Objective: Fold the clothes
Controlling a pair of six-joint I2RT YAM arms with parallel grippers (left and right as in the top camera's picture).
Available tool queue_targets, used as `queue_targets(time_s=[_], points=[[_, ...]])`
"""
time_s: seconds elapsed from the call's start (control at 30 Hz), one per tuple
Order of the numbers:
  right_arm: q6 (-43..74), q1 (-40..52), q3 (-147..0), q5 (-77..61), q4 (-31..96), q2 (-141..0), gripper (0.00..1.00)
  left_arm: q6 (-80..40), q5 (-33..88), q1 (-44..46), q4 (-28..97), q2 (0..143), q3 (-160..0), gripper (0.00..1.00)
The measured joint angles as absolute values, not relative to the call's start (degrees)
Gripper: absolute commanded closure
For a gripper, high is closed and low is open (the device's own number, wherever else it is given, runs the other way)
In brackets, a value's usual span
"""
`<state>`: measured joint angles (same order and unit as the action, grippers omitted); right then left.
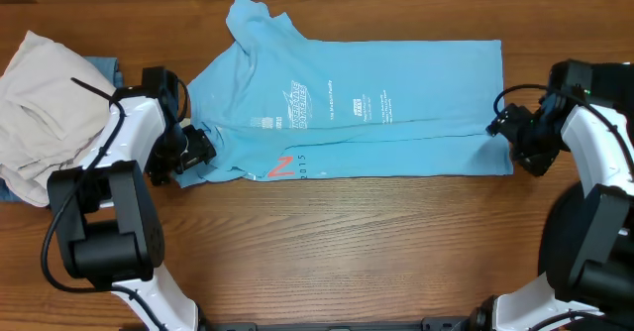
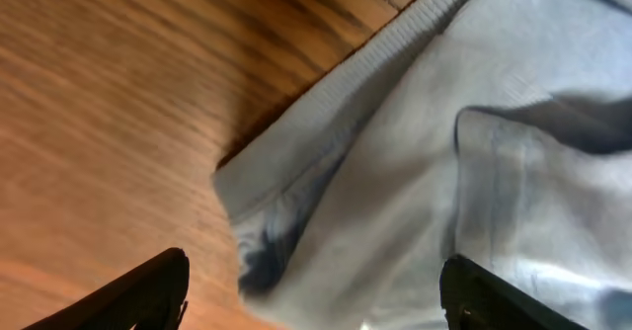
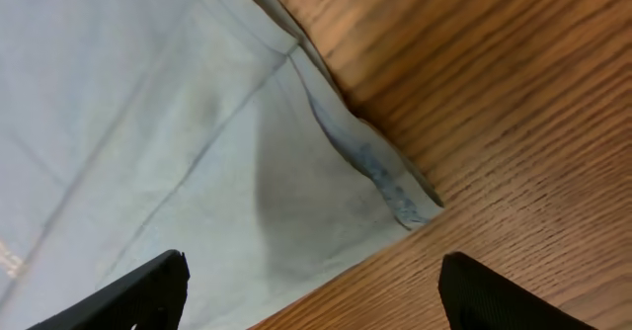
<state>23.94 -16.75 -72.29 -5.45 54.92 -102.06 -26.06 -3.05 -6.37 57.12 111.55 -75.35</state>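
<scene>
A light sky-blue T-shirt (image 1: pixel 396 83) lies folded lengthwise across the table, its white lettering and a small red-orange mark facing up. My left gripper (image 1: pixel 203 143) sits at the shirt's left end. In the left wrist view it (image 2: pixel 311 300) is open, with a rumpled fold of blue fabric (image 2: pixel 444 93) lying between its dark fingers (image 2: pixel 148 295). My right gripper (image 1: pixel 493 125) is at the shirt's right end, near the front corner. In the right wrist view it (image 3: pixel 311 300) is open above the hem corner (image 3: pixel 395 187), one finger over cloth and the other over bare wood.
A pile of off-white clothes (image 1: pixel 40 113) with a bit of blue cloth (image 1: pixel 104 68) beneath lies at the far left, beside the left arm. Bare wooden table (image 1: pixel 347 242) stretches in front of the shirt. Both arm bases stand at the front corners.
</scene>
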Motion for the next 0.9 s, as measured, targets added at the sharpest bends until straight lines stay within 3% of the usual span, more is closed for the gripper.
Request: queue_targets(time_s=[0.33, 0.4, 0.47, 0.53, 0.63, 0.73, 0.77, 0.9], points=[[23.9, -16.7, -62.5, -1.7, 46.5, -102.1, 0.10, -25.1, -2.6, -6.4, 56.8, 114.4, -75.4, 0.20], [23.9, -16.7, -60.2, 0.1, 42.6, -102.1, 0.20, -25.1, -2.4, -6.4, 56.8, 114.4, -75.4, 0.21], [24.0, -16.7, -58.7, 0.9, 39.6, -102.1, 0.43, -25.1, -2.4, -6.4, 56.8, 114.4, -75.4, 0.21], [23.7, -16.7, -58.1, 1.5, 37.9, -102.1, 0.65, -25.1, -2.4, -6.4, 56.8, 114.4, -75.4, 0.32], [23.9, -16.7, -57.7, 1.8, 36.6, -102.1, 0.95, -24.6, -2.3, -6.4, 57.0, 114.4, -75.4, 0.60], [23.1, -16.8, -57.7, 2.0, 36.6, -102.1, 0.96, -24.4, -2.2, -6.4, 58.3, 114.5, -75.4, 0.92], [23.0, -16.8, -57.7, 2.0, 36.6, -102.1, 0.96, -24.3, -2.2, -6.4, 58.6, 114.5, -75.4, 0.96], [23.3, -18.4, -57.7, 3.2, 39.8, -102.1, 0.96, -24.1, -2.2, -6.4, 62.8, 114.5, -75.4, 0.96]])
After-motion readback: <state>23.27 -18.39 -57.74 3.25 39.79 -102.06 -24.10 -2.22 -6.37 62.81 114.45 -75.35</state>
